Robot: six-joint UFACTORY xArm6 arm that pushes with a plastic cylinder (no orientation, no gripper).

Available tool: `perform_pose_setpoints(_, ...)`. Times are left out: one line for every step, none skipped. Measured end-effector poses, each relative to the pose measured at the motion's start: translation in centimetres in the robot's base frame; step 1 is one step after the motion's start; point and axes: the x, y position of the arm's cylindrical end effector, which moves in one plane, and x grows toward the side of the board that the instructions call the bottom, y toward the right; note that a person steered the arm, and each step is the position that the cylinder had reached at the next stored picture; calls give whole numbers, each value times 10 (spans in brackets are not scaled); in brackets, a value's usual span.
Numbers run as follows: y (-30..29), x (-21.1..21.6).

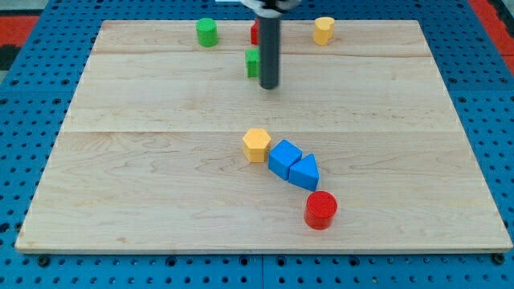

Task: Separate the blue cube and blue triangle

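Camera view: on the wooden board [161, 201], the blue cube [284, 158] and blue triangle [305, 172] sit touching, just below the board's middle. A yellow hexagon [256, 144] touches the cube on the view's left, and a red cylinder [321, 209] stands just below the triangle. My tip [269, 86], a bare rod with nothing to clamp, is moving well above them beside a green block [253, 63]. A green cylinder [207, 32], a partly hidden red block [254, 33] and a yellow block [324, 30] line the top edge.

Dark rod upright, my tip [269, 86] down near the view's top centre
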Motion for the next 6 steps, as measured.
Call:
perform_pose_setpoints(71,65)
perform_pose_setpoints(94,141)
perform_pose_setpoints(51,171)
perform_pose_setpoints(-9,165)
perform_pose_setpoints(-61,149)
perform_pose_setpoints(-90,129)
